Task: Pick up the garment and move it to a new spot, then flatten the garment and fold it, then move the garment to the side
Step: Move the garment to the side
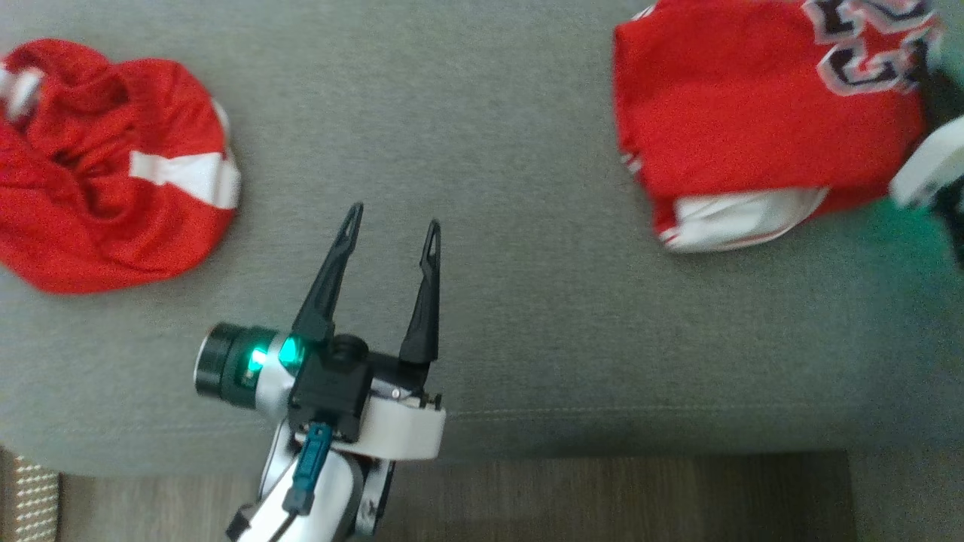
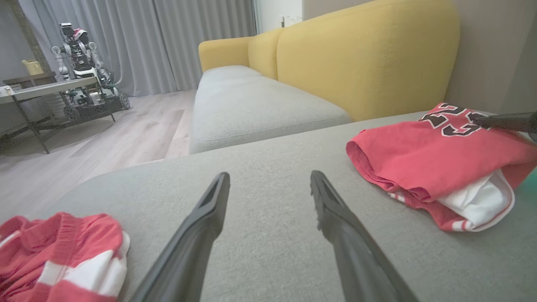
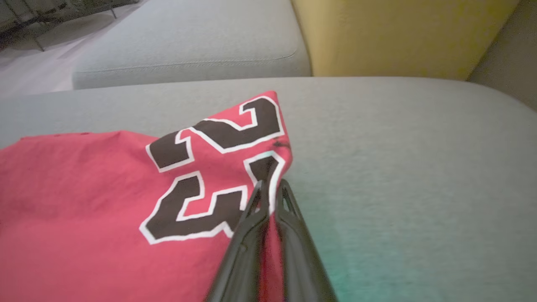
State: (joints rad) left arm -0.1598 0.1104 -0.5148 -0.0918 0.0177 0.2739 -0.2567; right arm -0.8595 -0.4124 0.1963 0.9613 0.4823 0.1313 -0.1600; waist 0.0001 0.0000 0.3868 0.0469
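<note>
The garment (image 1: 753, 113) is a red jersey with a black and white number, lying folded at the far right of the grey cushion (image 1: 527, 301). White lining pokes out along its near edge. In the right wrist view my right gripper (image 3: 270, 184) is shut on the garment's (image 3: 105, 201) printed corner, with red cloth pinched between the fingers. Its pale wrist (image 1: 925, 167) sits at the right edge of the head view. My left gripper (image 1: 394, 216) hovers open over bare cushion in the middle, nothing between its fingers (image 2: 201, 235). The garment (image 2: 419, 155) lies to its right.
A second red and white garment (image 1: 113, 165) lies crumpled at the cushion's left end. The cushion's front edge drops to wooden floor (image 1: 602, 497). A yellow sofa back (image 2: 365, 54) rises behind. Another robot (image 2: 79, 46) stands by a table across the room.
</note>
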